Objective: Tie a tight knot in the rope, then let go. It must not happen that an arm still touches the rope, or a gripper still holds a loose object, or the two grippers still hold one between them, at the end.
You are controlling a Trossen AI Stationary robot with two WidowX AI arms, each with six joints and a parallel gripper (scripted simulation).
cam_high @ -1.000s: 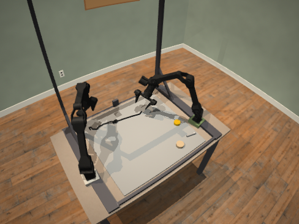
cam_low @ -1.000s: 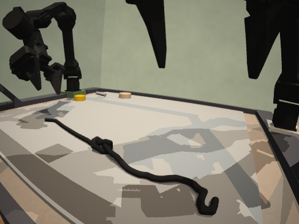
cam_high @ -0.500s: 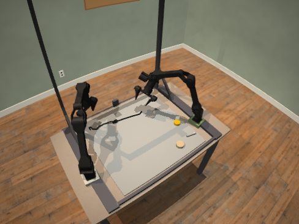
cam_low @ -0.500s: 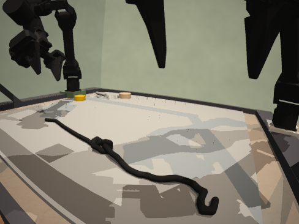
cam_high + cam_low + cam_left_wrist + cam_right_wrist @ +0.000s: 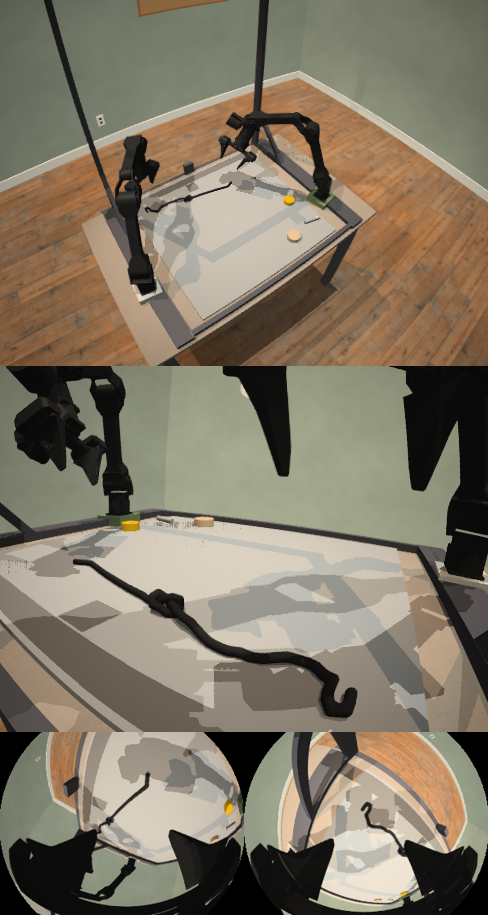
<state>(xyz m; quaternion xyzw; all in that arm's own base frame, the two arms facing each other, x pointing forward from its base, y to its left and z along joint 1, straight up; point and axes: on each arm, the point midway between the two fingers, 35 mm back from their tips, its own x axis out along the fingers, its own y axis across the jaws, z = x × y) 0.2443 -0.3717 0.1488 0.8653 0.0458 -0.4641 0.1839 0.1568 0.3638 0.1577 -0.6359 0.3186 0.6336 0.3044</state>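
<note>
Rope [image 5: 210, 191] [image 5: 260, 657] [image 5: 127, 805] [image 5: 385, 829], black, lying on the pale mat [image 5: 235, 240] [image 5: 225, 566] [image 5: 155, 822] [image 5: 383, 875], below both grippers; neither touches it.

Left gripper [image 5: 230, 161] [image 5: 78, 476] [image 5: 133, 831]: fully open, fingers spread wide, nothing held. It is raised above the mat, fingertips pointing down, near the rope's straighter end and apart from it.

Right gripper [image 5: 151, 177] [image 5: 351, 482] [image 5: 369, 841]: also fully open, nothing held, raised. The rope's hooked end lies below it and shows ahead of the gap between its fingertips in its own wrist view.

Overhand-type knot [image 5: 188, 198] [image 5: 166, 603] [image 5: 109, 820] [image 5: 402, 851]: compact, in the stretch of rope between the two grippers. Internal tightness: cannot tell.

Yellow disc [image 5: 289, 200] [image 5: 130, 526] [image 5: 228, 807] [image 5: 404, 894]: on the left gripper's side, toward that arm's base. Tan disc [image 5: 294, 235] [image 5: 204, 522] and thin grey rod [image 5: 312, 219] [image 5: 165, 519]: well apart from both grippers.
</note>
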